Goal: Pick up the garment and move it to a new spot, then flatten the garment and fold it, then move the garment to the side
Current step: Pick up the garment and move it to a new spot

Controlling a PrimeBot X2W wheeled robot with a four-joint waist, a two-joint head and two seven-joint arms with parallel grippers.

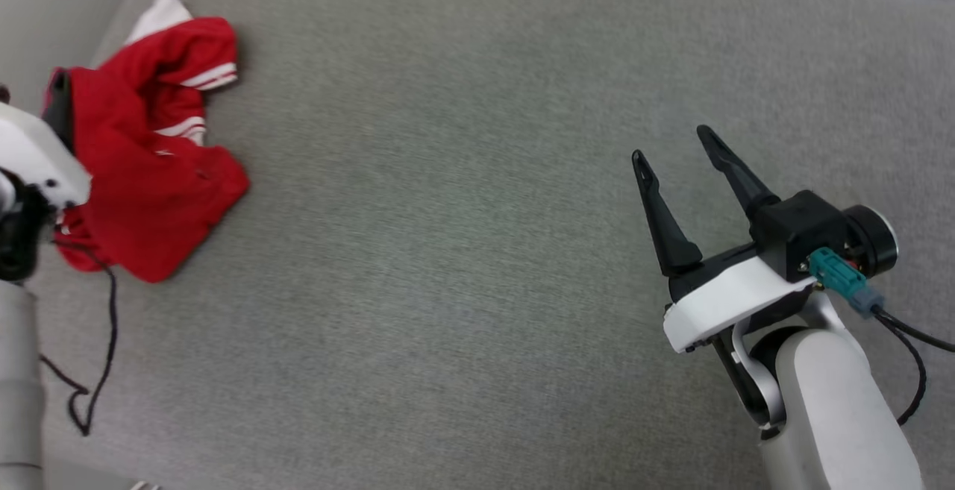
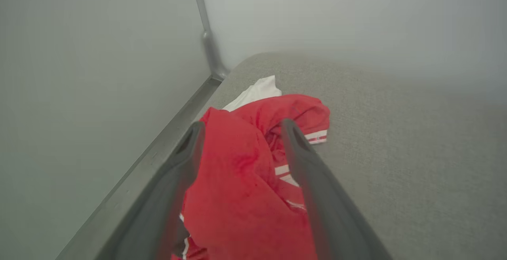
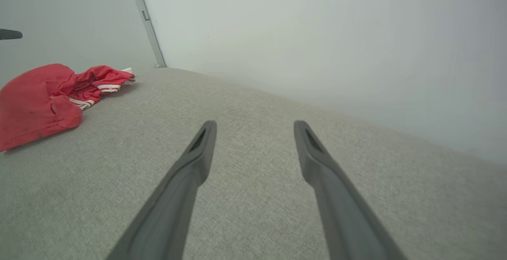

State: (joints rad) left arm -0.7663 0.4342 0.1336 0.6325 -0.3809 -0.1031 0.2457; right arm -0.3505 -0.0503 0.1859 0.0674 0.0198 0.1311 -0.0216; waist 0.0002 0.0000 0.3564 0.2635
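The garment (image 1: 149,169) lies crumpled at the far left of the grey fabric surface (image 1: 462,214), red side up, with striped trim and a white sleeve tip (image 1: 160,13) at its far end. My left arm's white wrist (image 1: 33,158) hangs over its left part. In the left wrist view my left gripper (image 2: 241,127) is open, its fingers straddling the red cloth (image 2: 237,181) well above it. My right gripper (image 1: 670,142) stands open at the lower right, far from the garment (image 3: 35,101), with bare surface under its fingers (image 3: 194,165).
A pale wall (image 2: 79,74) and a metal strip (image 2: 208,34) border the surface just beyond the garment. A loose black cable (image 1: 104,341) dangles from my left arm. The wide grey surface stretches between the garment and my right gripper.
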